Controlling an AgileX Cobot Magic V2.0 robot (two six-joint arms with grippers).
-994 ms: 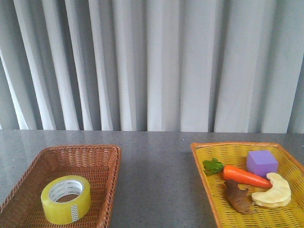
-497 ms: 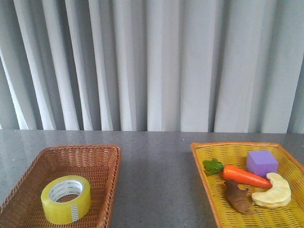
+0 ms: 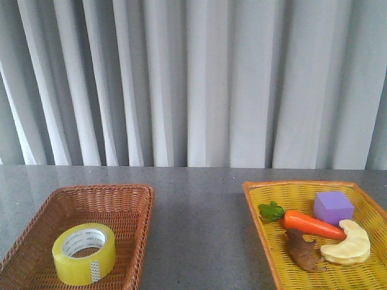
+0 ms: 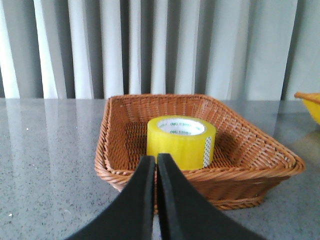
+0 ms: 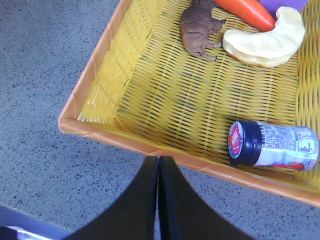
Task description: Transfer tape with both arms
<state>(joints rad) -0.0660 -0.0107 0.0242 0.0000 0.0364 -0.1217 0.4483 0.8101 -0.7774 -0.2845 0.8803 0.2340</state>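
Nothing has moved: tape point(image 3: 84, 254) lies flat in brown basket point(image 3: 130, 208), core upward

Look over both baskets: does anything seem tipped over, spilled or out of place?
One thing: a small bottle lies on its side in the yellow basket, near its front rim. Nothing looks spilled. The tape sits flat in the brown basket.

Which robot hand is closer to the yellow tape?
Left. The left gripper, shut, sits just outside the brown basket holding the tape. The right gripper, also shut, hangs just in front of the yellow basket on the other side.
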